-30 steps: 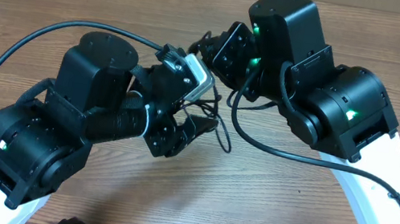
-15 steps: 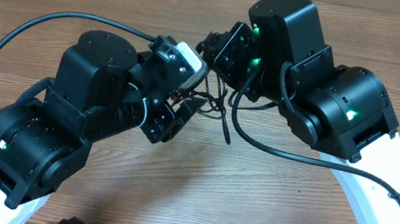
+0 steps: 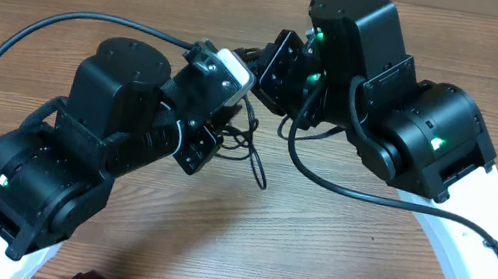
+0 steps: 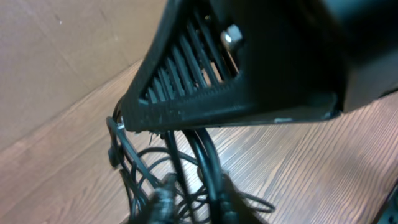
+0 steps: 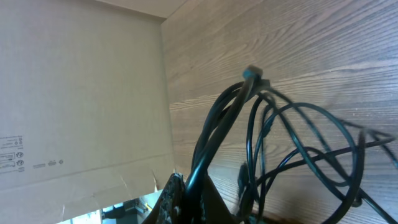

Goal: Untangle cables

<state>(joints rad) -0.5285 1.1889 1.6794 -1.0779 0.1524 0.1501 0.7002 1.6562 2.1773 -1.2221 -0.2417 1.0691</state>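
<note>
The right gripper's (image 3: 267,61) fingertips are hiding behind the left arm's white-topped wrist in the overhead view. The left gripper (image 3: 202,149) is showing there only as dark shapes against the cables (image 3: 253,161). In the left wrist view one ribbed finger (image 4: 249,93) is filling the top of the picture and the other is cut off. The cords (image 4: 186,168) are passing blurred beneath it, so I cannot tell whether those jaws are gripping them.

In the right wrist view the right gripper's fingers (image 5: 180,202) are sitting closed at the bottom edge. They are pinching several strands (image 5: 286,143), which are rising from them and fanning into loops above the wooden table (image 5: 348,37). One small plug end (image 5: 252,74) is sticking up at the top of the bundle.

Both arms are bending inward. The left gripper is reaching up just beside the right gripper. The tangle is hanging between the two, and one loose loop is trailing away from the right gripper toward the robot's base.

A second ago the left gripper was sitting farther from the right gripper, with its fingers spread around the loops. It is now lying closer in, and the trailing loop is lying more to the left. The right gripper is staying almost where it was, with its jaws closed as before.
</note>
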